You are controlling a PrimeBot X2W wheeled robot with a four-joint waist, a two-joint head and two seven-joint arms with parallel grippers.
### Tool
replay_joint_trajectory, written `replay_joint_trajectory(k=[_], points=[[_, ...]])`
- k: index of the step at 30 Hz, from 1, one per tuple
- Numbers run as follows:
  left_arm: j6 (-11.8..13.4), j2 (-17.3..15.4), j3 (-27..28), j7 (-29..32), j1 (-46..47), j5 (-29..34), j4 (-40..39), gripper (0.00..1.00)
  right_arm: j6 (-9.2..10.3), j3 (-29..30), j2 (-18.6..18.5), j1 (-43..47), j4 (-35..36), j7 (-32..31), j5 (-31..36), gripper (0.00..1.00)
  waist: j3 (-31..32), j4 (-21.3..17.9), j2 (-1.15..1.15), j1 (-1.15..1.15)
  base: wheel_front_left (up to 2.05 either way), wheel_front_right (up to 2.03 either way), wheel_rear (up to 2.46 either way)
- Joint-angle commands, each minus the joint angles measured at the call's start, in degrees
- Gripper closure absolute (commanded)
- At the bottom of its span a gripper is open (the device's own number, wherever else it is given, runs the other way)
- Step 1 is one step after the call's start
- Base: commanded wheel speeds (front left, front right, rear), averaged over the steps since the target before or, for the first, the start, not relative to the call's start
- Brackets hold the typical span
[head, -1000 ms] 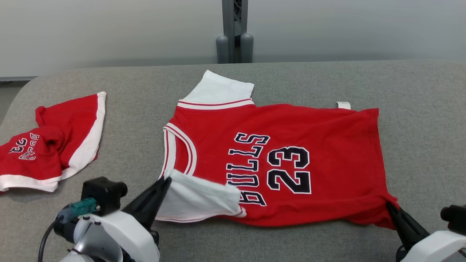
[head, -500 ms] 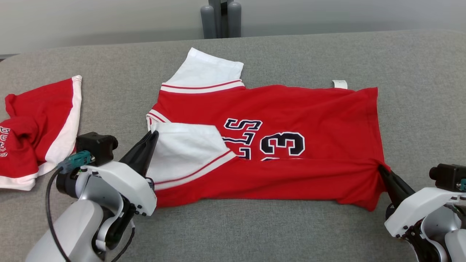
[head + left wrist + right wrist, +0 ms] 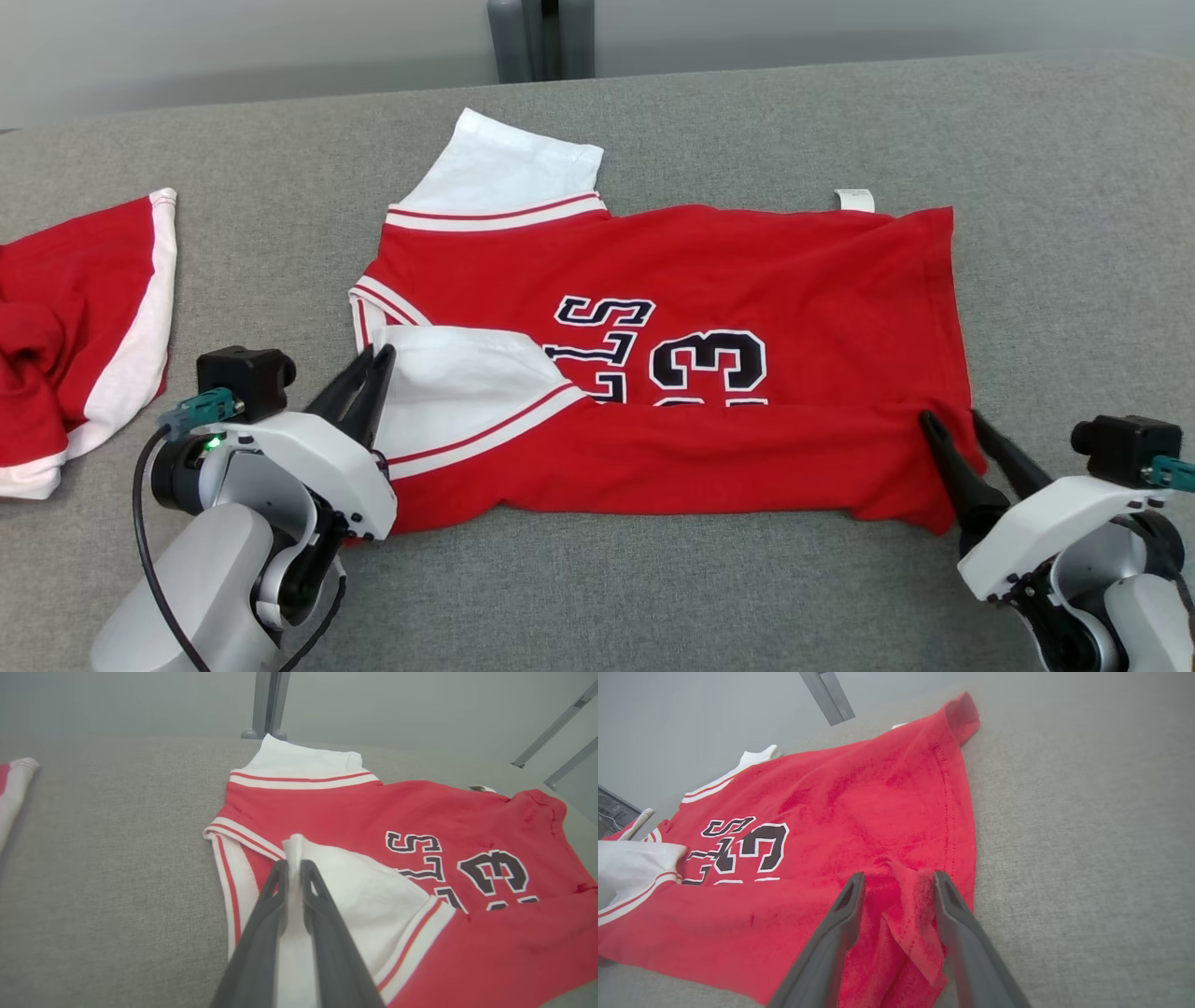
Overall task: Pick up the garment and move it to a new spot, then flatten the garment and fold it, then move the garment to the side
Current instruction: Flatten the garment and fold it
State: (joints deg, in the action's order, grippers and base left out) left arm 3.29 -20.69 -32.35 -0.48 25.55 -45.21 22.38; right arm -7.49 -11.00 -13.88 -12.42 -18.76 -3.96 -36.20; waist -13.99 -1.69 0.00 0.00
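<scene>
Red hem cloth lies loose between the wide-apart fingers of my right tool (image 3: 950, 420) at the near right (nothing gripped). My left tool (image 3: 373, 359), narrow, pinches the white sleeve (image 3: 467, 392) at near left. Beyond, the jersey (image 3: 766, 271) lies mid-tabletop (image 3: 1074, 233), near edge folded over its number; a second red garment (image 3: 84, 280) lies far left.

The folded near part of the jersey (image 3: 747, 271) hides the lower half of the number (image 3: 709, 359) and some letters (image 3: 605, 311) beside it. The white tag (image 3: 854, 200) at its far edge is too small to read. Near the left edge of the surface (image 3: 747, 597), a second red garment (image 3: 84, 308) is cut off by the picture's side, and the post (image 3: 540, 37) behind the far edge by its top.
</scene>
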Motion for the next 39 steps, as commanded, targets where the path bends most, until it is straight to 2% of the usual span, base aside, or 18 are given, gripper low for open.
replay_joint_trajectory(k=[1, 3, 6, 12, 15, 18, 23, 28, 39], points=[[0.5, 0.0, 0.5, -0.8, 0.4, 0.0, 0.3, 0.00, 0.00, 0.4, -0.6, 0.0, 0.4, 1.0, -0.4, 0.00, 0.2, 0.0, 0.00, 0.00, 0.00, 0.00, 0.00], [1.4, 0.4, 0.9, -2.4, -0.6, 0.1, 0.4, 0.00, 0.00, 1.5, -1.0, 1.1, 0.1, 2.8, 1.2, 0.00, 0.6, 0.1, 0.00, 0.00, 0.00, 0.00, 0.00], [3.4, 0.8, 1.6, -4.9, -2.0, 0.8, -0.5, 0.00, 0.00, 3.3, 0.4, 2.5, 1.4, 5.5, 3.6, 0.00, 1.2, 0.3, 0.00, 0.00, 0.00, 0.00, 0.00], [9.9, 0.5, 2.9, -10.7, -6.4, 3.8, -5.1, 0.00, 0.00, 8.7, 4.2, 6.4, 6.2, 9.6, 11.1, 0.00, 2.6, 0.1, 0.00, 0.00, 0.00, 0.00, 0.00], [13.0, 0.5, 3.9, -12.9, -9.0, 5.6, -8.8, 0.00, 0.00, 10.8, 6.2, 8.4, 8.9, 9.8, 15.6, 0.00, 3.5, 0.1, 0.00, 0.00, 0.00, 0.00, 0.00], [14.7, 0.9, 4.5, -13.9, -11.9, 6.7, -12.1, 0.00, 0.00, 11.7, 7.8, 10.3, 11.5, 9.4, 19.3, 0.00, 4.4, 0.3, 0.00, 0.00, 0.00, 0.00, 0.00], [14.8, 1.1, 5.4, -14.6, -16.0, 8.8, -14.2, 0.00, 0.00, 12.0, 9.7, 13.7, 14.3, 9.7, 22.4, 0.00, 6.0, 0.7, 0.00, 0.00, 0.00, 0.00, 0.00], [14.7, 1.0, 4.4, -14.5, -19.1, 10.6, -11.7, 0.00, 0.01, 11.9, 10.7, 17.3, 15.2, 8.4, 24.6, 0.00, 8.4, 1.0, 0.00, 0.00, 0.00, 0.00, 0.00], [13.5, 0.9, 2.8, -11.3, -17.3, 9.7, -10.0, 0.00, 0.01, 12.1, 11.0, 18.4, 16.4, 5.6, 25.3, 0.00, 8.6, 1.5, 0.00, 0.00, 0.00, 0.00, 0.00]])
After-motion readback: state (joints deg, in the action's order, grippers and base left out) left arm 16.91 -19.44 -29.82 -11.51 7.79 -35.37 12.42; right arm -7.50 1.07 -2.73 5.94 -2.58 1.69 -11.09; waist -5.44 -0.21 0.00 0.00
